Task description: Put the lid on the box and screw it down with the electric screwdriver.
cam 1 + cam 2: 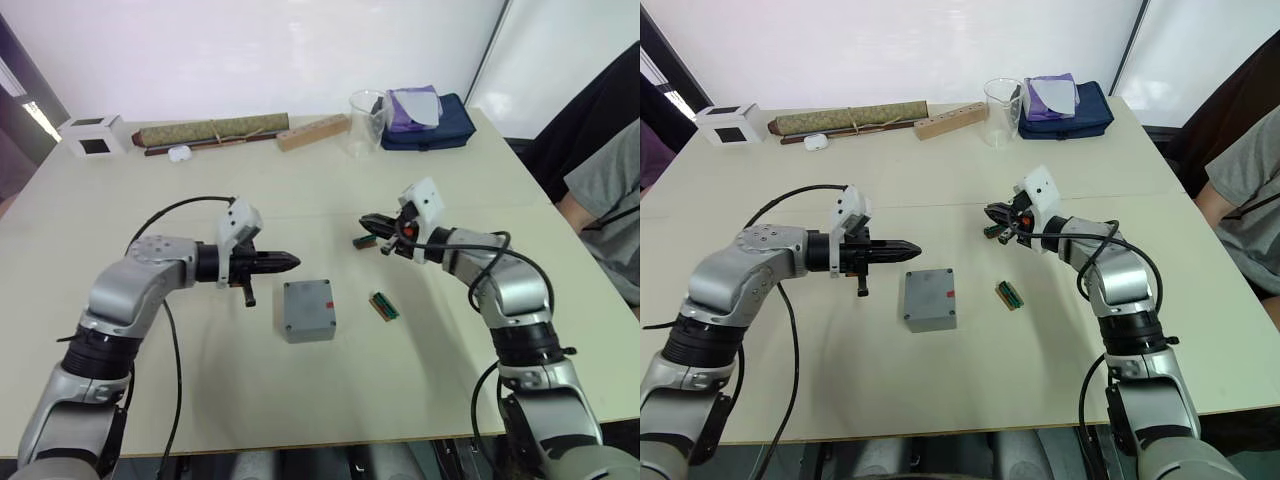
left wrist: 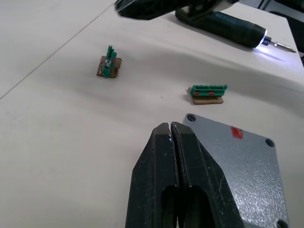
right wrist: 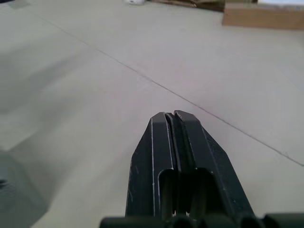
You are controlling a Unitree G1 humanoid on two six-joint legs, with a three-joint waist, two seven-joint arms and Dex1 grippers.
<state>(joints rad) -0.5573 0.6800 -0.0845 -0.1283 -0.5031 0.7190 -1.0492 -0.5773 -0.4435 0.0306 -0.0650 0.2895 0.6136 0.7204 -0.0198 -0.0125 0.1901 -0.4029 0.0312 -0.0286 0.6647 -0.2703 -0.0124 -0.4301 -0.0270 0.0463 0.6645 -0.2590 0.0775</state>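
Lid on the box, both grippers clenched on nothing.
We see the lid (image 2: pixel 237 156) seated on the box (image 1: pixel 308 310) between our 2 arms; left gripper (image 1: pixel 292 262) and right gripper (image 1: pixel 366 222) hover pinched closed, and the electric screwdriver (image 2: pixel 223 24) lies lit beyond.

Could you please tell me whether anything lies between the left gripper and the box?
Nothing visible does. The left gripper, fingers shut, is just beside the box, with only bare table between them. The small green connector lies on the box's far side, toward the right arm.
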